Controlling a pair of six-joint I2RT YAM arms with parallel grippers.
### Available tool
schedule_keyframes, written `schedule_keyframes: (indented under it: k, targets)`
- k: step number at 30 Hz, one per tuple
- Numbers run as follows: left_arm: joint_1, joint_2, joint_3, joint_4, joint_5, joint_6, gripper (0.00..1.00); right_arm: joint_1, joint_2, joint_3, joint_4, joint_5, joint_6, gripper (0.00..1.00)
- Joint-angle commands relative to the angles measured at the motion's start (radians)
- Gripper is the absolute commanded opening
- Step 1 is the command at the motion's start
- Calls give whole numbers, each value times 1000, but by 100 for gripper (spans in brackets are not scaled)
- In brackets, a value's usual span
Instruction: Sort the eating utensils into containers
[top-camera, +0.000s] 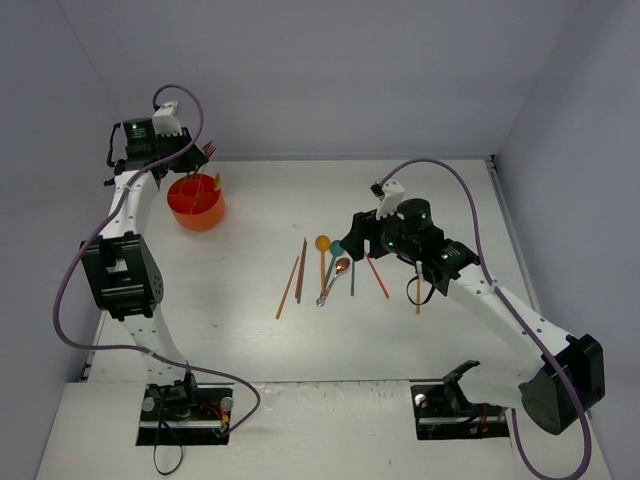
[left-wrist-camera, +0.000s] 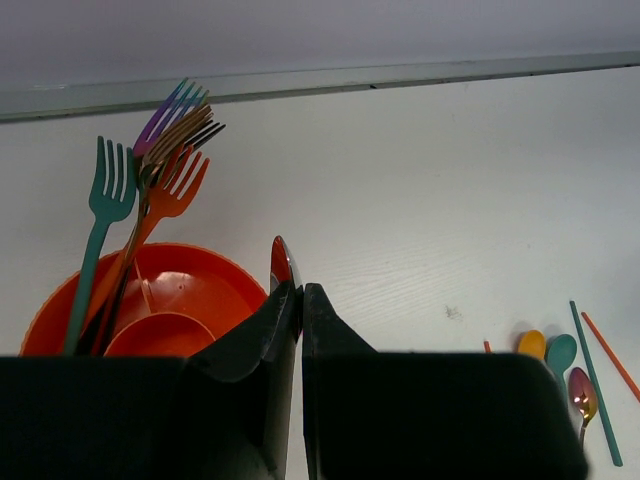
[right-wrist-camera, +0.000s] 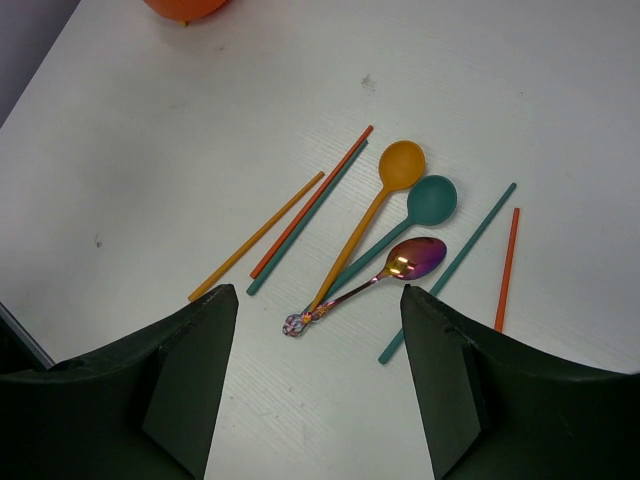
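White tabletop (top-camera: 250, 340), pale grey walls on three sides.

Left arm: raised over the far left of the table, above the round orange-red plastic cup (top-camera: 196, 203). The left gripper (left-wrist-camera: 300, 300) has its fingers clenched on a slim shiny metal utensil tip (left-wrist-camera: 281, 262) that sticks up between them; I cannot tell which kind of utensil it is. The cup's compartments show in the left wrist view. One holds a bunch of upright forks, among them a teal plastic fork (left-wrist-camera: 108, 190), an orange plastic fork (left-wrist-camera: 175, 185) and a purple fork (left-wrist-camera: 165, 110).

Right arm: the right gripper (right-wrist-camera: 318, 300) hangs with its fingers spread and holds nothing, above the loose utensils at mid-table. Lying there:
- yellow-orange spoon (right-wrist-camera: 400, 165)
- teal spoon (right-wrist-camera: 432, 198)
- iridescent pink-gold metal spoon (right-wrist-camera: 415, 258), crossing the other two spoon handles
- teal chopstick (right-wrist-camera: 450, 270)
- orange-red chopstick (right-wrist-camera: 506, 265)
- amber chopstick (right-wrist-camera: 258, 250)
- red-orange chopstick (right-wrist-camera: 311, 202) and dark teal chopstick (right-wrist-camera: 306, 218), side by side
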Motion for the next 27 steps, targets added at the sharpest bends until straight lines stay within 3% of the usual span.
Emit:
schedule_keyframes:
  k: [1, 8, 14, 22, 27]
  targets:
    - [2, 2, -14, 144, 59, -2, 0, -3, -10, 15, 45, -31, -10, 63]
    - [3, 19, -98, 284, 65, -12, 0, -4, -15, 8, 43, -45, -2, 63]
    - [2, 26, -118, 305, 54, -4, 0, -3, -16, 2, 41, -56, 2, 63]
    - [2, -3, -149, 282, 0, 8, 22, -3, -13, -2, 40, -51, 4, 64]
    - [3, -36, -155, 239, -46, 22, 30, -3, -9, -4, 40, -53, 5, 64]
